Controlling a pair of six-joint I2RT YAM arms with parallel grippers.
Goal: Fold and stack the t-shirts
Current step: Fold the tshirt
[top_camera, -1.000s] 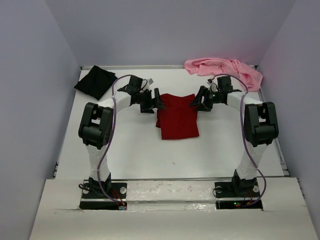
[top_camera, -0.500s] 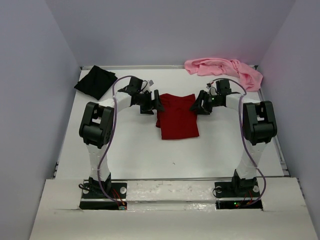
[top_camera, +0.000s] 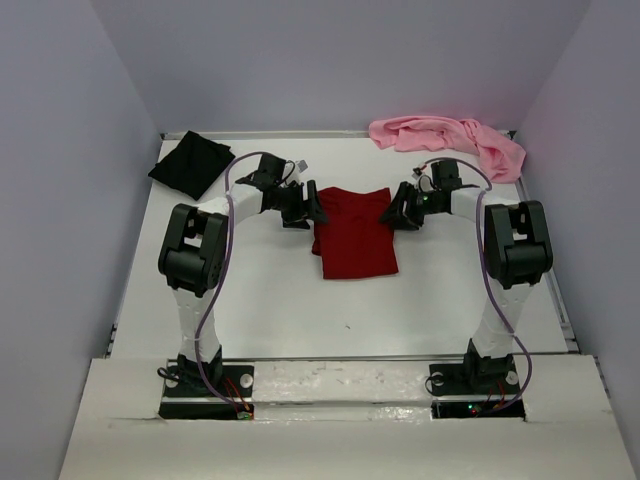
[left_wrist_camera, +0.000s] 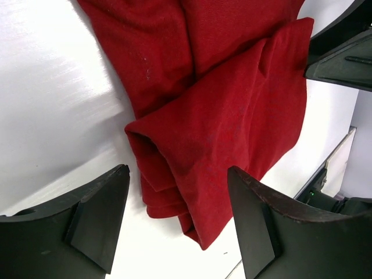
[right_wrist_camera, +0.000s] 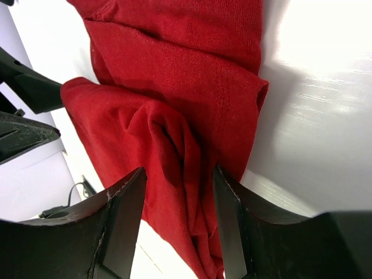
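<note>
Top external view: both arms rise from bases at the near edge of the white table (top_camera: pixel 270 300), bend at the elbow and reach inward. The left arm (top_camera: pixel 190 250) reaches the far left corner of the dark red cloth short-sleeved t-shirt (top_camera: pixel 355 245), and the right arm (top_camera: pixel 515 245) its far right corner. The left gripper (top_camera: pixel 308 207) is low at the shirt's left edge, jaws wide; a folded corner of red cloth lies between fingers that are not closed on it. The right gripper (top_camera: pixel 393 211) sits at the shirt's right edge, jaws half apart astride a raised ridge of red cloth. Whether they press it I cannot tell. The red shirt lies mid-table, folded into a rough rectangle, layered and creased at its far end. Beyond it to the left, a black cloth t-shirt (top_camera: pixel 190 163) lies folded flat. Beyond it to the right, a light pink cloth t-shirt (top_camera: pixel 450 138) lies crumpled by the back wall. Both wrist views cut off most of the red shirt.
</note>
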